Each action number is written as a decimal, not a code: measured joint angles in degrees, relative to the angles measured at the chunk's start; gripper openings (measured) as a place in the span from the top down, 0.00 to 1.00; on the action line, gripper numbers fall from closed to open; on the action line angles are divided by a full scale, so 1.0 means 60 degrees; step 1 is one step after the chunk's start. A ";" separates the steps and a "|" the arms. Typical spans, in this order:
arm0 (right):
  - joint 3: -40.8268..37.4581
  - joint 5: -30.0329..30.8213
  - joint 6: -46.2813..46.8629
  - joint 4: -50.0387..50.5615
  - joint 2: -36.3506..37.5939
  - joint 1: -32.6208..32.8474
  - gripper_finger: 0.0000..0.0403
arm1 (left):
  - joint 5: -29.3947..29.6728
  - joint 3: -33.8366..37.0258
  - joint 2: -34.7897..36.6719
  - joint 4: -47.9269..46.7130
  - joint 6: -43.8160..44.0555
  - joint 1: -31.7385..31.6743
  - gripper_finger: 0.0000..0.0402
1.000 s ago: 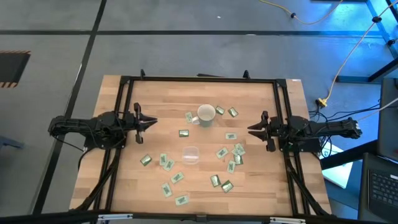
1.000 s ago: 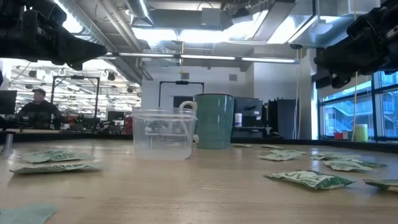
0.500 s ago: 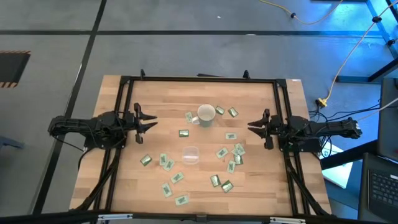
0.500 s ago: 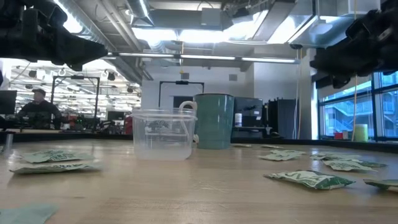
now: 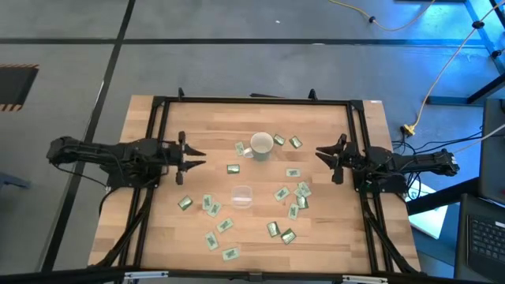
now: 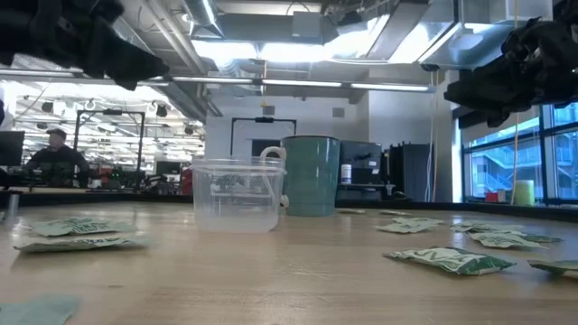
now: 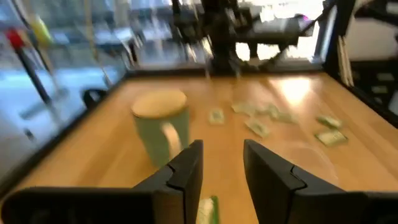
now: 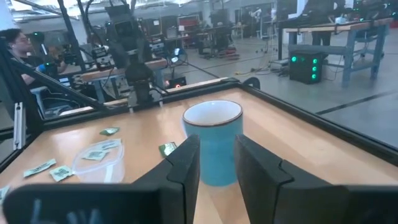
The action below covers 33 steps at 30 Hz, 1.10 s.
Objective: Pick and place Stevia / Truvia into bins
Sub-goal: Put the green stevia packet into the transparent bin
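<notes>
Several green-and-white sachets (image 5: 211,207) lie flat across the wooden table, around the cup; in the low view they (image 6: 442,260) show on both sides. The clear plastic cup (image 5: 241,196) (image 6: 237,194) stands upright near the table's middle, with nothing inside that I can see. My left gripper (image 5: 199,158) (image 7: 222,163) hovers open above the table's left part and points toward the mug. My right gripper (image 5: 319,155) (image 8: 217,155) hovers open above the right part, also facing the mug. Neither touches anything.
A mug (image 5: 261,145) (image 8: 214,146) with a handle stands upright beyond the cup, toward the far edge. A black metal frame (image 5: 252,101) runs around the tabletop. Bare wood lies between each gripper and the nearest sachets. A person sits far off in the room (image 6: 56,155).
My left gripper has reached farther toward the table's right, toward the mug, opening wider. My right gripper has shifted slightly toward the far edge. No sachet, cup or mug has moved.
</notes>
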<state>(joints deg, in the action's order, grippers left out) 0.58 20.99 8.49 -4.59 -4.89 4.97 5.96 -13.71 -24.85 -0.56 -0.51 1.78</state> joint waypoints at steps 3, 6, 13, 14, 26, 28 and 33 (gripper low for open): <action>0.0000 0.0000 0.0000 -0.0050 0.0000 0.0004 0.75 | -0.0592 -0.1136 -0.1267 -0.1668 0.0513 0.0047 0.73; 0.0000 0.0000 0.0002 -0.0057 0.0000 0.0001 0.75 | -0.0668 -0.2400 -0.2552 -0.3834 0.1195 0.0161 0.73; 0.0000 -0.0003 0.0062 -0.0050 0.0000 0.0003 0.75 | -0.2391 -0.4373 -0.5021 -0.8057 0.3986 0.0738 0.74; 0.0000 -0.0001 0.0062 -0.0043 0.0000 0.0004 0.75 | -0.2634 -0.4441 -0.5280 -0.8390 0.4490 0.0876 0.74; 0.0000 -0.0001 0.0076 -0.0042 0.0000 0.0003 0.75 | -0.2853 -0.4165 -0.7603 -0.8759 0.6672 0.2916 0.79; 0.0000 -0.0004 0.0076 -0.0042 0.0000 0.0000 0.75 | -0.2503 -0.4162 -0.8011 -0.8431 0.6712 0.3120 0.79; 0.0000 -0.0001 0.0066 -0.0042 0.0000 0.0004 0.75 | -0.1818 -0.4162 -0.8936 -0.7666 0.6271 0.3464 0.80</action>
<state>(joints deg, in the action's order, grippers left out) 0.58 20.99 8.89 -4.84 -4.89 4.99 -4.95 -38.68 -78.47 -46.56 37.12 22.56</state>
